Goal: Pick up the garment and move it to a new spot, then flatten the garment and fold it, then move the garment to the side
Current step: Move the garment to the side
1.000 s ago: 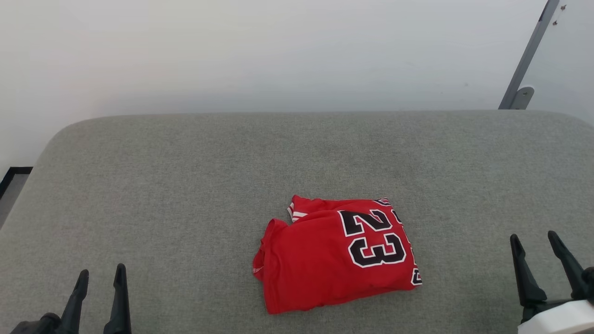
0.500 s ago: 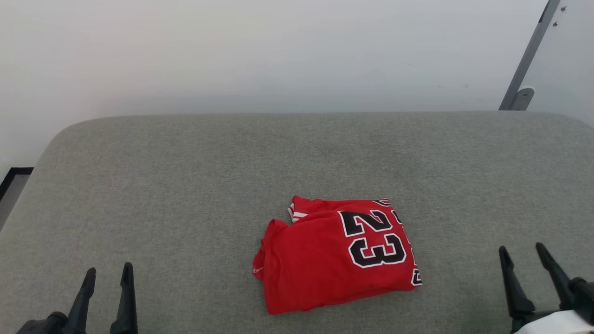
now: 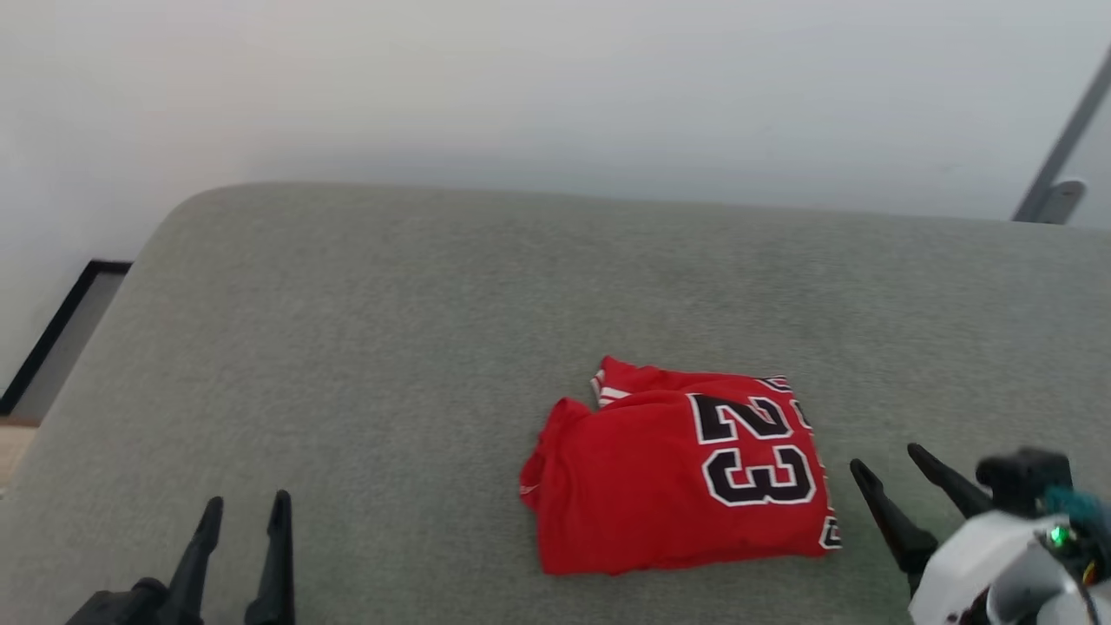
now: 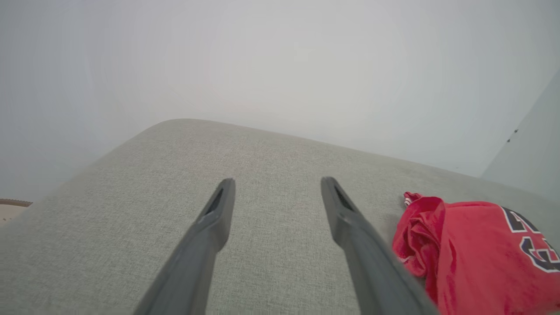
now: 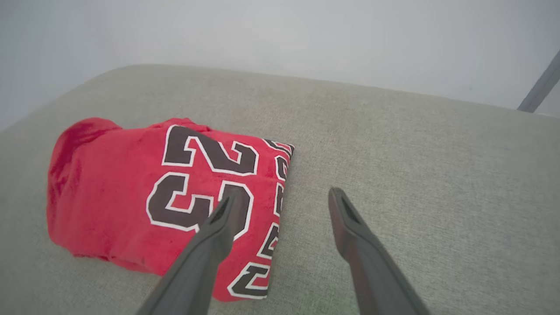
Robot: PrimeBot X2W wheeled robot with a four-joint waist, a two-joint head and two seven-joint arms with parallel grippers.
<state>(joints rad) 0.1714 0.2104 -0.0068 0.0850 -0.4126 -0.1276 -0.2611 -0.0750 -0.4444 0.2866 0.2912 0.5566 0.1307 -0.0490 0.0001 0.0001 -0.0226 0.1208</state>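
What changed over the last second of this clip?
The head camera swung, shifting the whole view. The right gripper moved in toward the numbered edge of the garment, nothing grasped. The garment lies bunched where it was; the left gripper stayed put; both stayed open.

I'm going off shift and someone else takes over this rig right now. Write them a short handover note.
Left pincer: open, empty, over bare padding well to the garment's left.
Right pincer: open, empty, close by the garment's right edge.
Garment: a loosely folded bundle on the grey padded surface, number 23 facing up, left side rumpled.
Done: no step can be confirmed from how it lies.
Left: probably the whole job, which is to pick it up, move it, flatten, fold and set it aside.
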